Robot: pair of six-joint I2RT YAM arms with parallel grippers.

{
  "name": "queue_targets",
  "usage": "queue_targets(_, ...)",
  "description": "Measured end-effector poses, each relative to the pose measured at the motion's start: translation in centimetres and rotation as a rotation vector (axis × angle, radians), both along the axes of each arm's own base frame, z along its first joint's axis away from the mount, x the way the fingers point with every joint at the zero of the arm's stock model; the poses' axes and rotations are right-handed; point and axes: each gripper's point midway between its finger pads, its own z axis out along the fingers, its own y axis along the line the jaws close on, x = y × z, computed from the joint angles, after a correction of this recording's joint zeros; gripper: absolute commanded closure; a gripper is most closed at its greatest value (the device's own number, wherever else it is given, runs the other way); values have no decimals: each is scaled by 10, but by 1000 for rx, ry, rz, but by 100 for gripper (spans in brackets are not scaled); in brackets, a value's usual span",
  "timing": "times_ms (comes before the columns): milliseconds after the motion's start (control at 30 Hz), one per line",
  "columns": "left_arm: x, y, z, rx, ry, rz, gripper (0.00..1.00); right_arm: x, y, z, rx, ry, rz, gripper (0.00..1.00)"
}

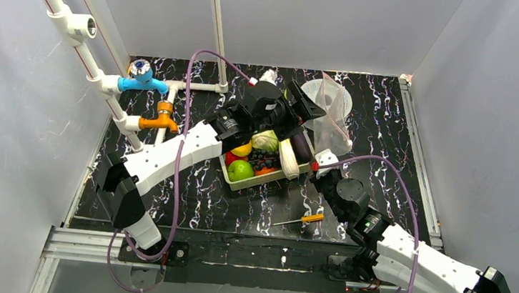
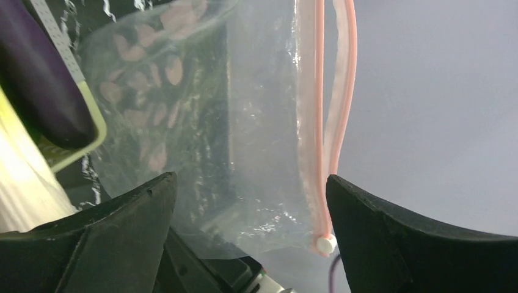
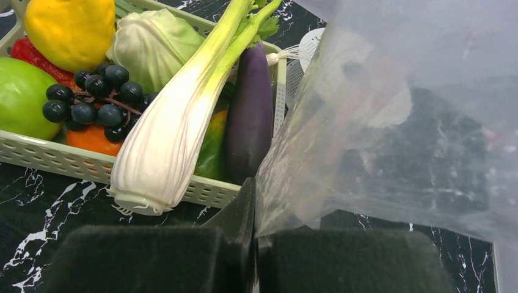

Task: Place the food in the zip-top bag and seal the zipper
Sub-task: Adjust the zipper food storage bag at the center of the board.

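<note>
The food lies in the pale-green basket (image 1: pixel 230 179): a leek (image 3: pixel 177 116), an eggplant (image 3: pixel 250 116), a cabbage (image 3: pixel 153 46), a yellow pepper (image 3: pixel 70 27), a green apple (image 3: pixel 18 97), a red pepper and dark grapes. The clear zip-top bag (image 1: pixel 332 121) hangs upright just right of the basket. My right gripper (image 3: pixel 256 227) is shut on the bag's lower corner (image 3: pixel 342 140). My left gripper (image 2: pixel 250 183) is open just short of the bag, with the pinkish zipper (image 2: pixel 324 110) and its white slider (image 2: pixel 327 244) close to the right finger.
A white round spool (image 1: pixel 317 89) sits behind the bag. An orange-handled screwdriver (image 1: pixel 305 219) lies on the black marbled table near the front. White pipes with blue (image 1: pixel 141 78) and orange (image 1: pixel 161 119) fittings stand at the back left.
</note>
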Motion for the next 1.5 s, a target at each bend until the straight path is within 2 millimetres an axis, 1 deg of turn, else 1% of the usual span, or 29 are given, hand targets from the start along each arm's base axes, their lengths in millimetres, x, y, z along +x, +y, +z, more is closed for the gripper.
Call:
queue_targets(167,-4,0,0,74,-88,22,7,0,0,0,2,1,-1,99)
queue_targets(300,0,3,2,120,-148,33,6,0,0,0,5,2,-1,99)
queue_targets(367,6,2,10,145,-199,33,5,-1,1,0,6,2,1,99)
queue_targets(400,11,-2,20,149,-243,25,5,-1,1,0,6,3,2,99)
queue_targets(500,16,-8,26,161,-293,3,5,-2,2,0,4,2,5,99)
queue_targets(600,17,-14,26,205,-363,-40,4,-2,1,-2,-11,2,-4,99)
queue_targets(700,17,-14,23,261,-425,-75,5,-1,2,-6,-35,6,-10,99)
queue_targets(833,16,-12,23,311,-465,-98,5,-2,4,-13,-70,16,-8,99)
queue_targets(900,16,-13,26,321,-481,-108,6,-2,6,-16,-93,17,-8,99)
queue_targets(1000,21,-22,31,328,-511,-121,14,-4,12,-19,-132,15,5,99)
queue_targets(1067,22,-25,24,351,-510,-125,18,-6,15,-22,-155,13,11,99)
queue_targets(1133,22,-23,12,386,-494,-122,18,-7,15,-24,-170,13,10,99)
queue_targets(1233,21,-17,-8,431,-470,-113,9,-6,14,-24,-178,9,7,99)
queue_targets(1333,17,-8,-25,466,-447,-111,5,-6,15,-22,-173,4,7,99)
queue_targets(1400,14,-2,-28,473,-442,-107,4,-6,15,-21,-170,2,7,99)
queue_targets(1500,7,14,-20,467,-450,-81,2,-5,16,-19,-161,-3,7,99)
